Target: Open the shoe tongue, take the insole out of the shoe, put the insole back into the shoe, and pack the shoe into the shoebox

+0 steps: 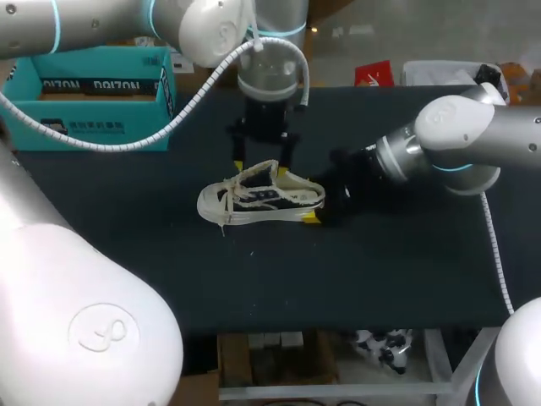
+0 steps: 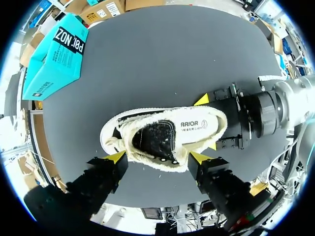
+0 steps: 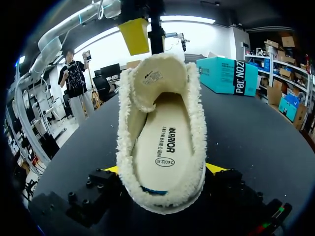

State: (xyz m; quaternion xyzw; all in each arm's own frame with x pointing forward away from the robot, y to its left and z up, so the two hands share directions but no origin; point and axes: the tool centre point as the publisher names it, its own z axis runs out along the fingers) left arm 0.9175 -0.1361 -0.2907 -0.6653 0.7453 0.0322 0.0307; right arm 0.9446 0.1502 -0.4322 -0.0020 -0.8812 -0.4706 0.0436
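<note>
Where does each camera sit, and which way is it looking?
Head view: above and behind the robot, looking down at the table; left arm and right arm show by the shoe.
Left wrist view: on the left arm, looking down onto the shoe; the left tool shows.
Right wrist view: on the right arm, looking along the table into the shoe from its heel; the right tool shows.
Shared: both wrist views show the insole and shoebox.

Black matte tabletop (image 1: 406, 279) spans the view, lit evenly, w/ pale frame (image 1: 338, 392) at front edge.
</note>
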